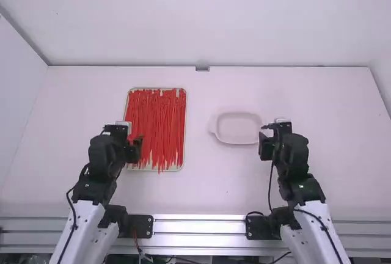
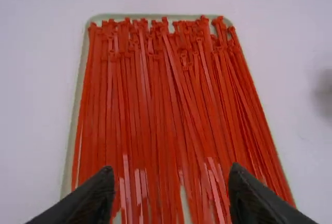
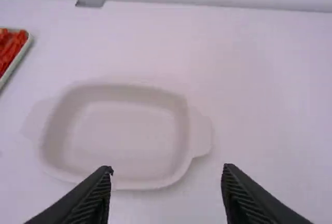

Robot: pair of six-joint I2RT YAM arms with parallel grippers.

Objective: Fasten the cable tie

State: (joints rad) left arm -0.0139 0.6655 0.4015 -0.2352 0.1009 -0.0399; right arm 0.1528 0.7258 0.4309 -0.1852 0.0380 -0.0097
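Your task stands at its very start: no tie is lifted, threaded or pulled tight. The red ties (image 1: 157, 126) lie in a thick heap, lengthwise on a pale tray (image 2: 79, 97) left of centre in the high view, their heads mostly at the far end and their tails toward your arms. None appears looped.

Your left gripper (image 2: 171, 175) hangs over the left edge of the tray, fingers (image 2: 96, 193) spread wide and gripping nothing, with the tails of the heap showing between them. Your right gripper (image 3: 167, 175) hangs right of centre, just short of an empty white dish (image 1: 237, 128), its fingers likewise released and bare. The dish sits on the counter (image 1: 305, 93) a little apart from the tray's right side.

Everything is left to do, by the look of it: single out one tie from the heap, take its head and tail in the two grippers, feed the tail through the head and draw it closed. The dish is likely where the fastened tie goes, though that is only a guess from its place beside the tray.
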